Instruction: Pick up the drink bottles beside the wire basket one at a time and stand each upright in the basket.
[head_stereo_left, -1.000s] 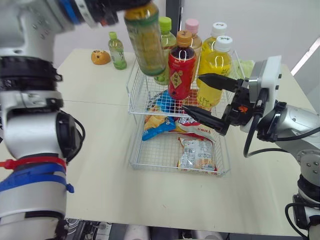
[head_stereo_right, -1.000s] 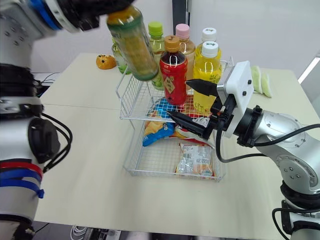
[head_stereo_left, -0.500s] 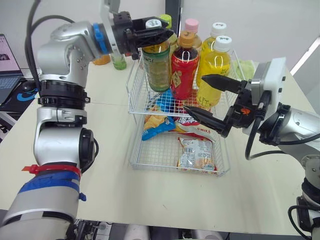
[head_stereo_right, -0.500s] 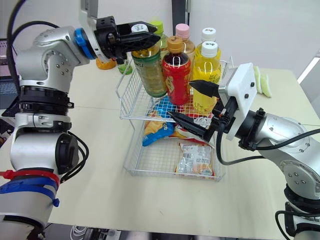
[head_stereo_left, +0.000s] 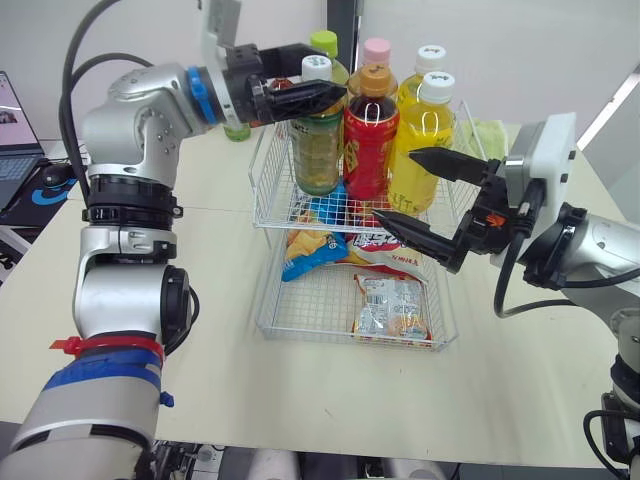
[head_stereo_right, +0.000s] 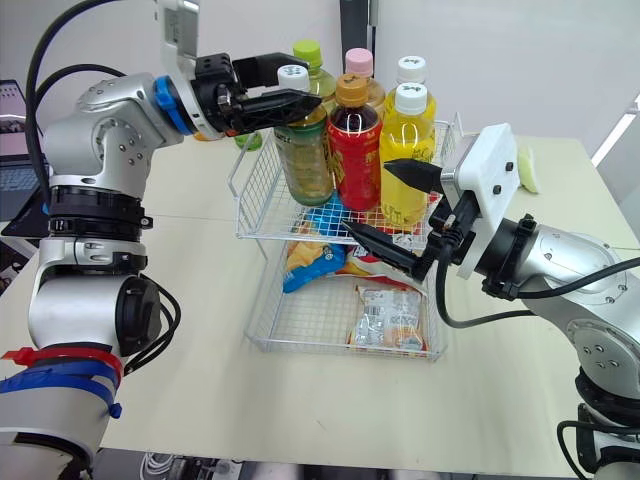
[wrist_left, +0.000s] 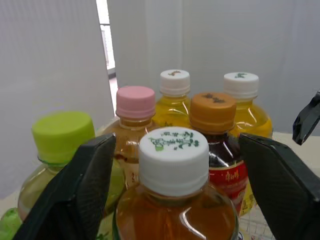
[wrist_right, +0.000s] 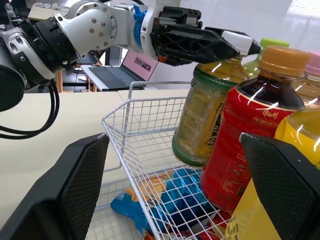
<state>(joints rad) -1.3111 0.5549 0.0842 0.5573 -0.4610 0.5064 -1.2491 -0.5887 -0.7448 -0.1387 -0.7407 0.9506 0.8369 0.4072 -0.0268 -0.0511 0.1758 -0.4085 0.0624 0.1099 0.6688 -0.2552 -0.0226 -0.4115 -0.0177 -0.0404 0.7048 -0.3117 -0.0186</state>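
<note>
My left gripper (head_stereo_left: 322, 88) straddles the cap of the tea bottle (head_stereo_left: 318, 150), fingers spread clear of it. The bottle stands with five others in the top tier of the wire basket (head_stereo_left: 268, 165), above the snack packets (head_stereo_left: 393, 305). One small green bottle (head_stereo_left: 237, 131) stands beside the basket, so I judge one placement left; my right gripper (head_stereo_left: 394, 183) is spread wide, empty.

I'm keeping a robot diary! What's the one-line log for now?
tea bottle: inside wire basket | left gripper: open around its cap | right gripper: open, empty
</note>
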